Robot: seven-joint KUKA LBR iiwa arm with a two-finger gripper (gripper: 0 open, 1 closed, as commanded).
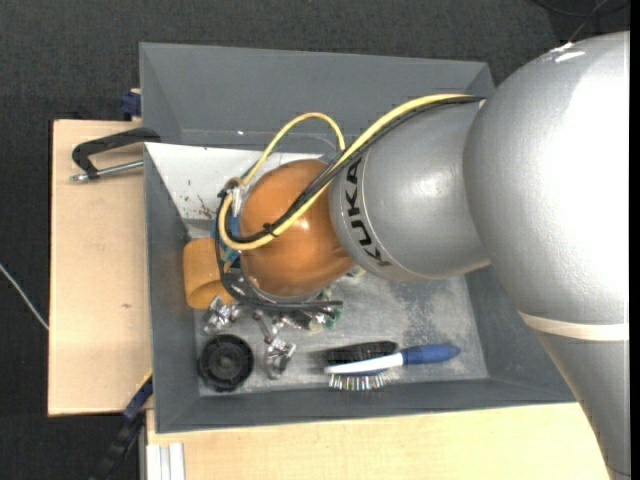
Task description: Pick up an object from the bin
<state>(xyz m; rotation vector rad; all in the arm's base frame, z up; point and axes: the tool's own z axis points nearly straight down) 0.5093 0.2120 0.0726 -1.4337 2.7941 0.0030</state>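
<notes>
My hand [285, 311] sits low over the left half of the bin [300, 88], hidden under the wrist's orange cover, so I cannot tell whether it is released or clenched. Just beside it lie a tan block [200, 273] and crumpled silvery bits [272, 353], which I judge the likeliest pick. A black cap [224, 360] and a blue-handled brush [385, 358] rest along the front wall.

a robotics lab or test cell, by the look of it: a big silver industrial arm [440, 198] marked kuka, with a yellow cable [300, 120] looped over its orange wrist cover [290, 233], reaches into a grey metal bin [300, 78] of small odds and ends, set on a dark carpet floor [300, 8].
</notes>
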